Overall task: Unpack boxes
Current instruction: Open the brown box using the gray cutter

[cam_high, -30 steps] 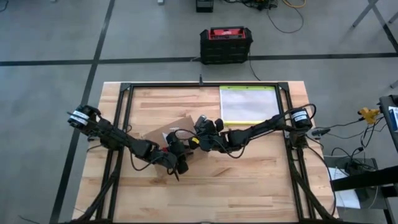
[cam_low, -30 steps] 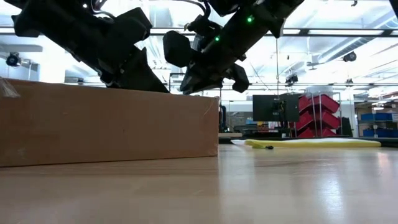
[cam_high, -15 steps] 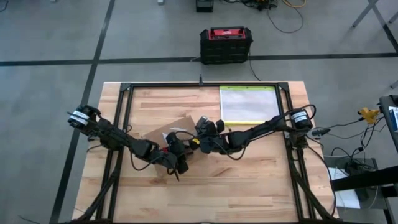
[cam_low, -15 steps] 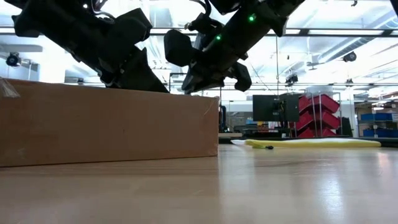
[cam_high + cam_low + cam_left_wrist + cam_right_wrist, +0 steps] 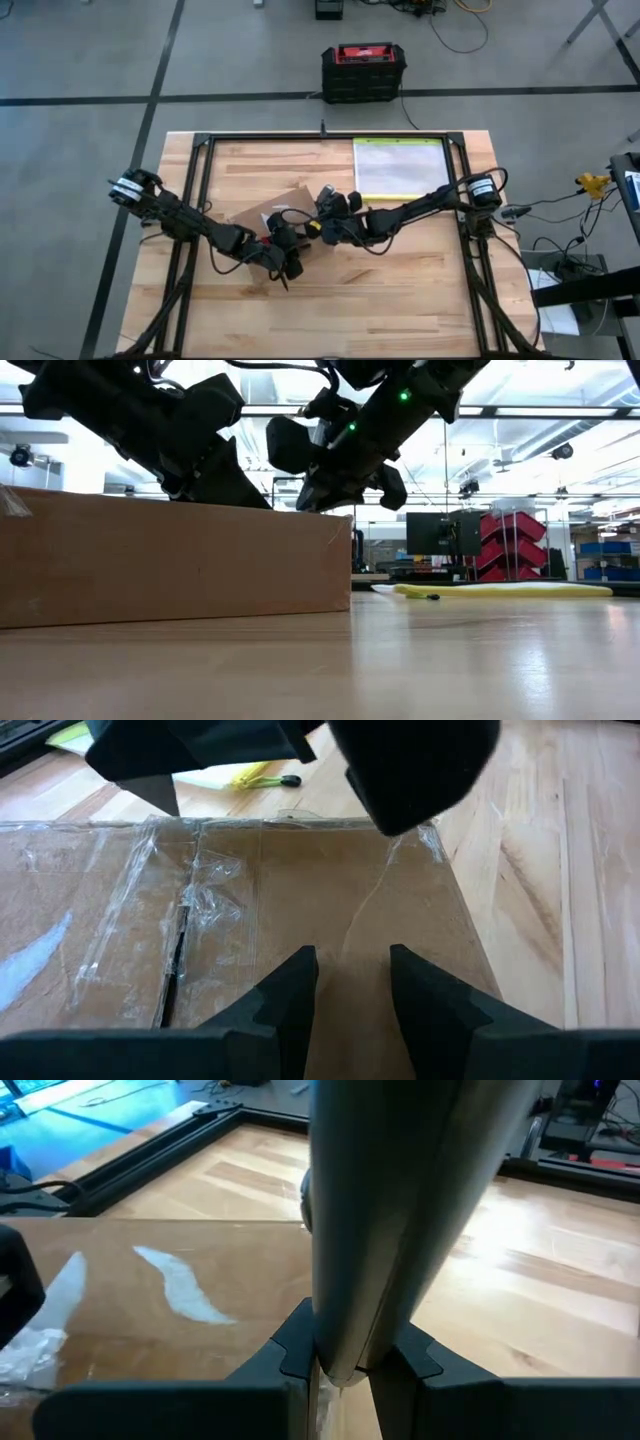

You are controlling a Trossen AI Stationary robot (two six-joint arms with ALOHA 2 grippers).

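Both hands work over the taped carton (image 5: 300, 910) (flaps not yet lifted): the right hand (image 5: 340, 1365) pinches a grey tool (image 5: 400, 1210), the left hand (image 5: 352, 982) spread empty.

in the high view both arms cover the right part of the carton (image 5: 262, 212), hiding the grippers' fingertips. the low view's left edge cuts the carton off. a grey tool (image 5: 385, 1210) fills the right wrist view's centre, its top cropped.
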